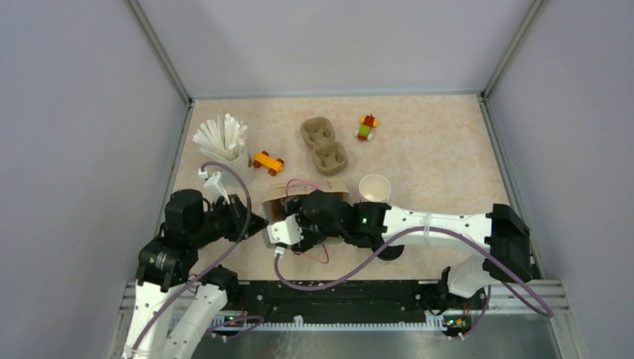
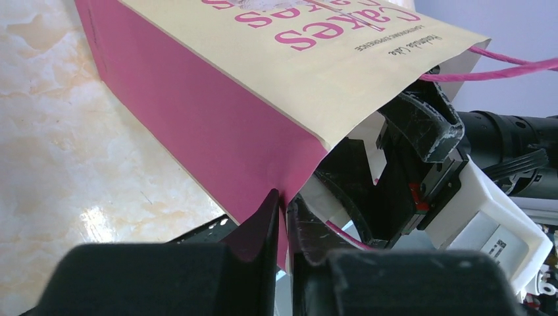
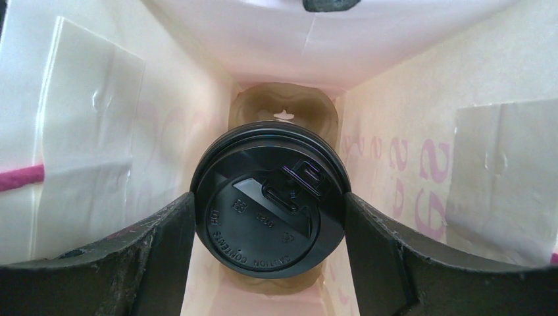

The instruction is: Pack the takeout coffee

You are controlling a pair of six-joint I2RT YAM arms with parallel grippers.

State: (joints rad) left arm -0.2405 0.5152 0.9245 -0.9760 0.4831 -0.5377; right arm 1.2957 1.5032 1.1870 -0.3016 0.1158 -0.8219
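A takeout coffee cup with a black lid (image 3: 263, 227) stands inside a paper bag (image 3: 85, 131), over a brown pulp tray (image 3: 283, 105) on the bag's floor. My right gripper (image 3: 270, 204) reaches into the bag, its fingers pressed against both sides of the lid. The bag (image 2: 197, 112) is pink on its side and cream with pink lettering on its face. My left gripper (image 2: 284, 201) is shut on the pink corner edge at the bag's mouth. From above, the bag (image 1: 273, 206) lies between the two arms. A second cup (image 1: 374, 187), open and white inside, stands just right of the bag.
Another pulp two-hole tray (image 1: 324, 146) lies mid-table. A beige cup of white sticks (image 1: 222, 140) stands at the back left. Toy brick pieces lie near it (image 1: 268, 162) and farther back (image 1: 366, 127). Grey walls close in the table.
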